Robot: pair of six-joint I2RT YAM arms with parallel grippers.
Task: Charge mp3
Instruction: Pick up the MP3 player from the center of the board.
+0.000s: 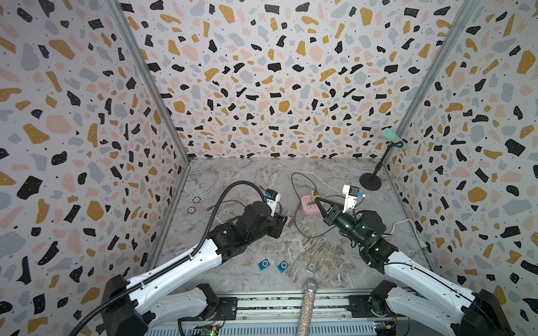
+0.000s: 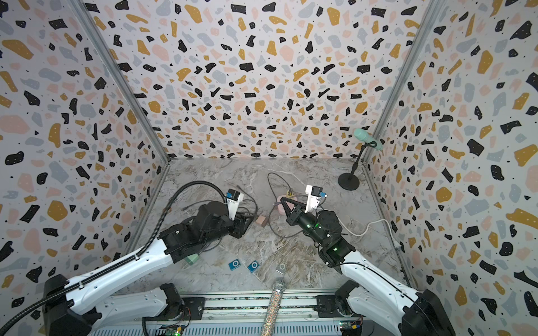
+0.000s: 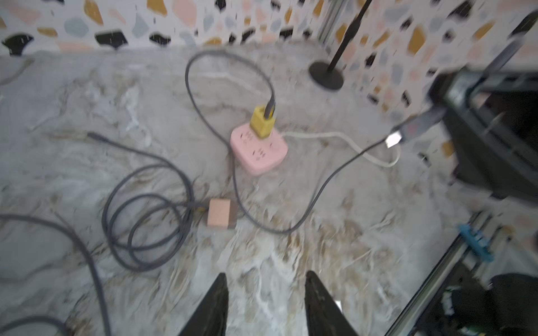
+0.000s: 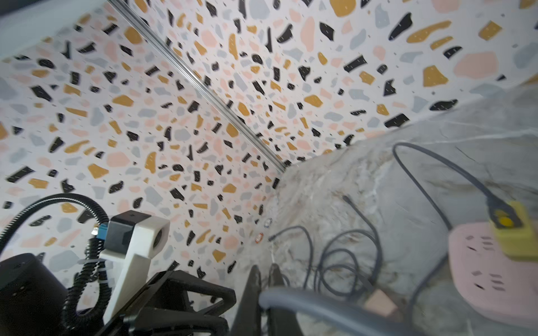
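A blue mp3 player (image 1: 264,264), a second blue mp3 player (image 1: 283,266) and a silver mp3 player (image 1: 311,268) lie flat in a row on the marble worktop (image 1: 262,174). They are well apart from the pink power strip (image 3: 259,151), on its side nearer the robot's bases, and nothing is plugged into them. A yellow charger (image 3: 262,122) stands plugged into the strip. A grey cable (image 3: 314,200) runs out of the charger, loops around the strip and rises to the right pincer (image 1: 317,200), which hangs just over the strip and is closed on the cable's plug end. The left pincer (image 3: 266,302) is low on the robot's left of the strip, its fingers spread apart and holding nothing. Between it and the strip sits a tan charger block (image 3: 219,213) with a coiled cable (image 3: 145,232) attached.
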